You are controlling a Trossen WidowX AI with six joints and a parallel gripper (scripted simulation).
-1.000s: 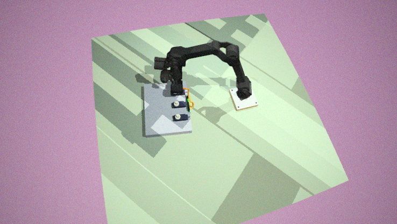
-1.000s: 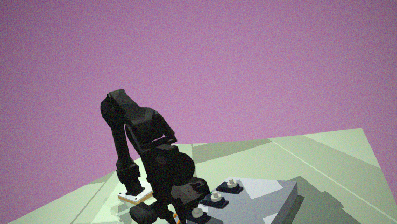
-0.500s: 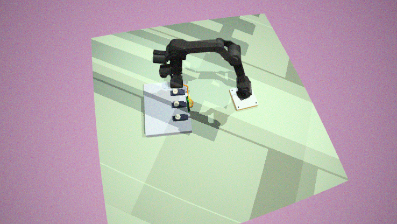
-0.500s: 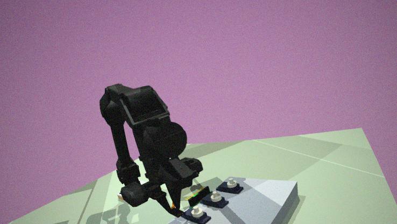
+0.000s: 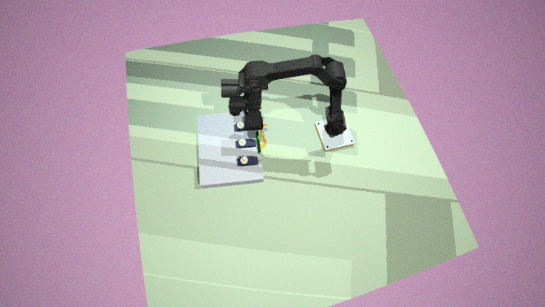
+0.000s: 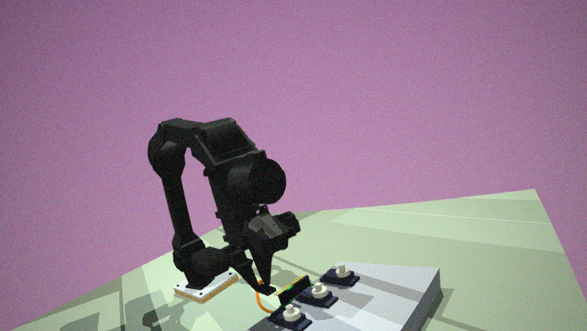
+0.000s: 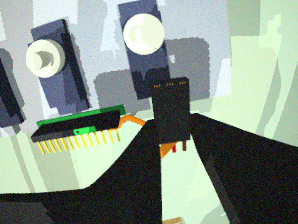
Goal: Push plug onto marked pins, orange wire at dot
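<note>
The gripper point(image 7: 172, 123) point(image 6: 267, 289) is shut on the black plug point(image 7: 171, 107), beside the right end of the pin row in the wrist view. The plug's three holes face the servo side; orange, red and brown wires leave its other end, orange on the left. The gold pins point(image 7: 75, 140) point(image 6: 289, 286) stick out from a black strip on a green board, their tips pointing away from the servos. A green band point(image 7: 85, 131) with a dot at its left end marks some pins. The orange lead point(image 7: 132, 119) point(image 6: 259, 301) point(image 5: 263, 141) loops by the strip. In the top view the fingertips are hidden.
The pale grey holder block point(image 5: 217, 152) point(image 6: 394, 279) carries three dark servos with white horns, including the middle servo point(image 5: 245, 143) point(image 6: 319, 292). The arm's white base plate point(image 5: 337, 142) point(image 6: 201, 292) stands across the table from the pin side.
</note>
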